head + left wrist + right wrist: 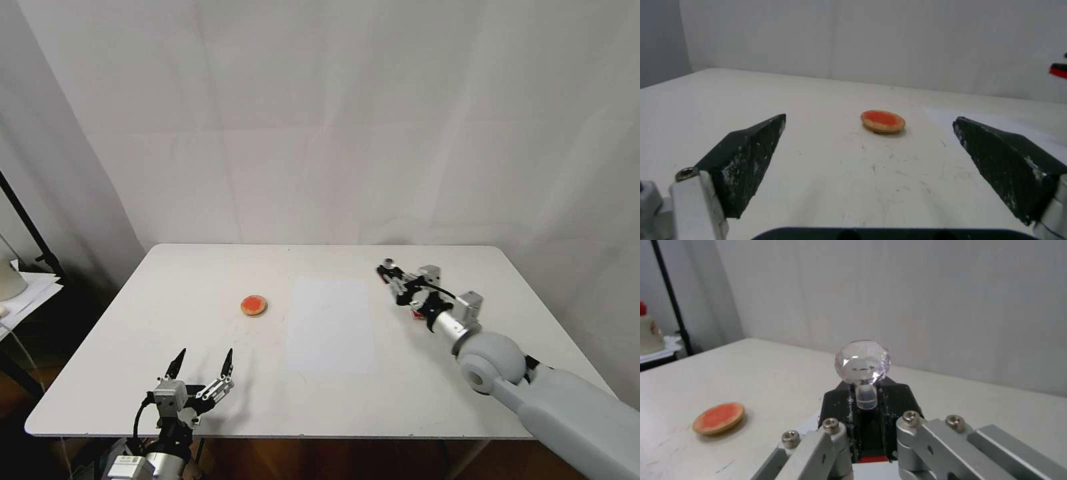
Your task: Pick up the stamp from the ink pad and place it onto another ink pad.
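The right gripper [389, 271] reaches over the far right part of the white surface [167, 320], at about two o'clock from the surface's centre. Its black fingers [842, 406] are pressed together around the stamp [862, 365], pinching the clear stem just under the faceted round knob; in the head view the stamp [389, 262] shows as a small shiny bead at the arm's tip. A sliver of the red rectangular ink pad [417, 314] peeks out beneath the right wrist, and the left wrist view catches the stamp's red base [1058, 70] far off. The stamp's base is lifted clear of that pad.

The round ink pad [254, 305], an orange-red disc with a tan rim, lies flat at about ten o'clock from the centre, well apart from the stamp; it also appears in the left wrist view [883, 121] and the right wrist view [719, 418]. A pale sheet of paper [330, 327] lies between the disc and the right arm.

The left gripper [203, 363] sits at the near edge, about seven o'clock, its fingers [744, 160] spread wide and holding nothing, pointed toward the disc.
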Robot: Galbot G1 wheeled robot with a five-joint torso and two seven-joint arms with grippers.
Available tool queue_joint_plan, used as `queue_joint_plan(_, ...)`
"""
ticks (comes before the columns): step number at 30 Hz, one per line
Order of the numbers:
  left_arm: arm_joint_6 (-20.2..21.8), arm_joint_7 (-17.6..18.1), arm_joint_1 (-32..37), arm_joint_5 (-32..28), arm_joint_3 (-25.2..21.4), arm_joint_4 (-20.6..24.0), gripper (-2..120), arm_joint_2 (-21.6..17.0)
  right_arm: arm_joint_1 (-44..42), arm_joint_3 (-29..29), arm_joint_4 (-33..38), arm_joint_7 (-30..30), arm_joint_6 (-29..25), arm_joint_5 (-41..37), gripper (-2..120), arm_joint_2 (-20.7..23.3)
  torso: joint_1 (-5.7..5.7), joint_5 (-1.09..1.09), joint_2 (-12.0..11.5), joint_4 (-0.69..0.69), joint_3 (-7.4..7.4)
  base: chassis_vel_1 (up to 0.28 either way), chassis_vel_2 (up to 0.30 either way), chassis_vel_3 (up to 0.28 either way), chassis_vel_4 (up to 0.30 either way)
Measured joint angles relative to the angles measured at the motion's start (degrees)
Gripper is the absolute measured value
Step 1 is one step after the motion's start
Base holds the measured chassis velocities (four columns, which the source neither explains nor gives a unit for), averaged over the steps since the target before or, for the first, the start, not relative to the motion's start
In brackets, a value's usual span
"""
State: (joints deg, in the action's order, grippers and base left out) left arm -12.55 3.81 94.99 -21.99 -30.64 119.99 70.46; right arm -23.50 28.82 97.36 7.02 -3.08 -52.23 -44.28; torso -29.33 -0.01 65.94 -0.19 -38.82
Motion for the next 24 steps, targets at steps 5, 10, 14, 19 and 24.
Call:
queue_joint_plan(5,0.00,0.00,0.00,0.00,0.00,0.00,100,0.00,5.86,8.30,-6.97,0.17,0.45,-1.06,9,-6.15,0.00,-0.01,0.00,0.00,0.00,0.000,0.000,0.000,0.000)
queue_joint_plan(10,0.00,0.00,0.00,0.00,0.00,0.00,100,0.00,6.60,9.88,-9.71,0.79,0.90,-1.52,9,-8.19,0.00,0.00,0.00,-0.02,0.00,0.000,0.000,0.000,0.000)
queue_joint_plan(14,0.00,0.00,0.00,0.00,0.00,0.00,100,0.00,6.66,10.71,-11.60,1.52,1.31,-1.67,9,-9.53,0.00,0.00,0.00,-0.03,0.00,0.000,0.000,0.000,0.000)
queue_joint_plan(19,0.00,0.00,-0.01,0.00,0.00,0.00,100,0.00,6.35,11.07,-12.52,2.18,2.38,-2.31,9,-10.07,0.00,0.00,0.00,-0.03,0.01,0.000,0.000,0.000,0.000)
queue_joint_plan(24,0.00,0.00,0.01,0.00,0.00,0.00,100,0.00,5.87,11.18,-12.44,2.29,2.89,-2.87,9,-9.85,0.01,0.00,0.01,-0.02,0.01,0.000,0.000,0.000,0.000)
